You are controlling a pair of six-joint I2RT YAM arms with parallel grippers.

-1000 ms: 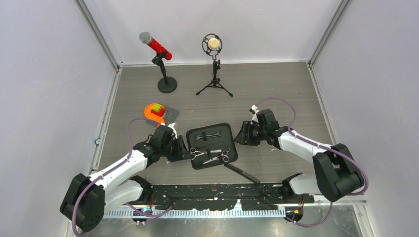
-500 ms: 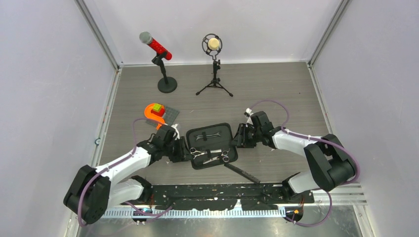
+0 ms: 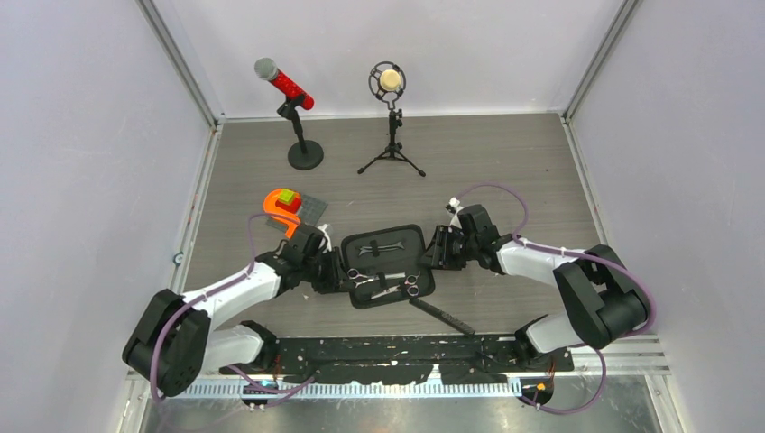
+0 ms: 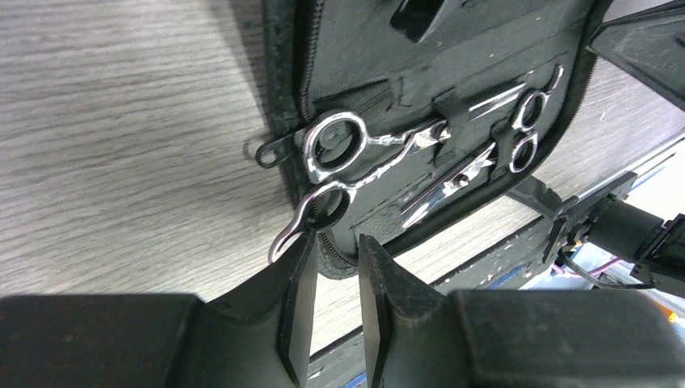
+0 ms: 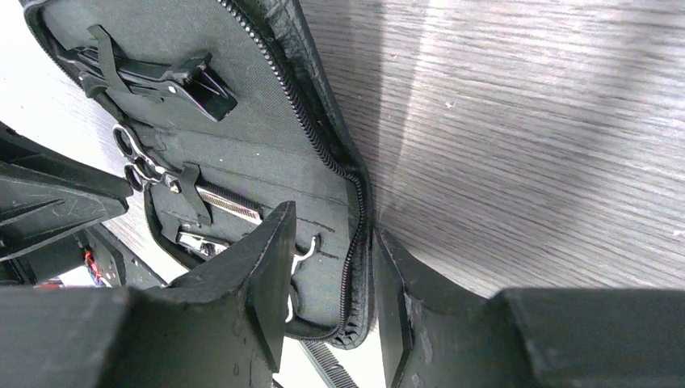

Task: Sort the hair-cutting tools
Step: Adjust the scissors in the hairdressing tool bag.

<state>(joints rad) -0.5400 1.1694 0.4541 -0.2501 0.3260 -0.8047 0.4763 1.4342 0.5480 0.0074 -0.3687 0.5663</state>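
While scissors [image 4: 386, 144] lie strapped in the case [image 4: 363, 48], their rings sit just above left fingers [image 4: 297, 299], blades running upper right | left fingers narrowly apart, empty | right fingers [image 5: 271, 275] straddle case rim, grip unclear

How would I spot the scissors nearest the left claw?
Find the open black case between the arms. Of two silver scissors in its near half, this pair sits at the left edge, ring handles poking over the zip, unlike the other pair's.
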